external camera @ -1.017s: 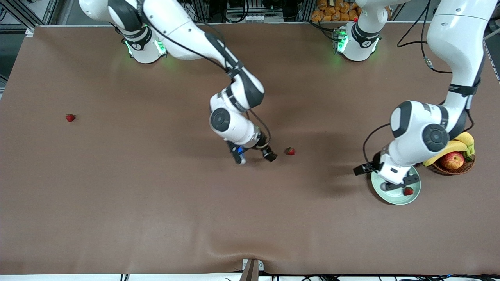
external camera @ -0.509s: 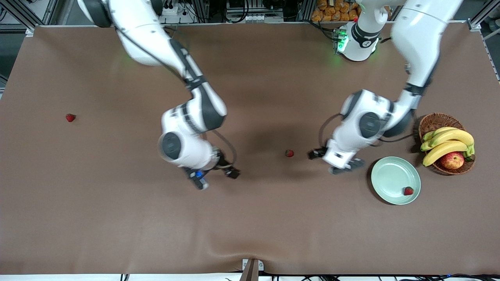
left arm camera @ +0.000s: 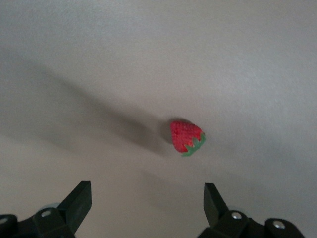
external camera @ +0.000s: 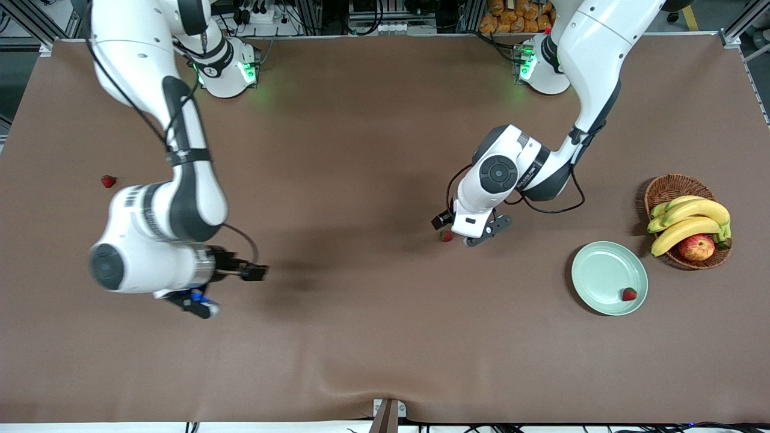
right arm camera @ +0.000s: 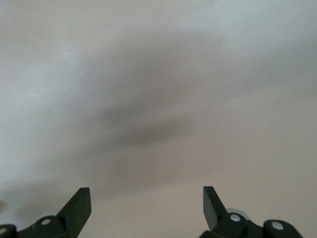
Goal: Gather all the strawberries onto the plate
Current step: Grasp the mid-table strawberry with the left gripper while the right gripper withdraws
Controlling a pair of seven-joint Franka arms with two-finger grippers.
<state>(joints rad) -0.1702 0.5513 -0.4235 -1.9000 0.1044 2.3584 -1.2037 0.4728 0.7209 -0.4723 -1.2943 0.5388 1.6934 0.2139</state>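
Three strawberries show in the front view. One (external camera: 629, 294) lies in the mint-green plate (external camera: 601, 273). One (external camera: 446, 236) lies on the table's middle and shows in the left wrist view (left arm camera: 186, 138). One (external camera: 108, 181) lies toward the right arm's end. My left gripper (external camera: 464, 231) is open and empty, low over the middle strawberry, which lies just ahead of its fingertips (left arm camera: 146, 191). My right gripper (external camera: 230, 290) is open and empty over bare table, and its wrist view (right arm camera: 146, 193) shows only cloth.
A brown wicker basket (external camera: 669, 187) with bananas (external camera: 689, 219) and an apple (external camera: 696, 247) stands beside the plate at the left arm's end. The brown tablecloth (external camera: 373, 337) covers the table.
My left gripper left the plate, with a strawberry lying in it, and moved to the middle strawberry. My right gripper swung away from that strawberry toward its own end of the table.
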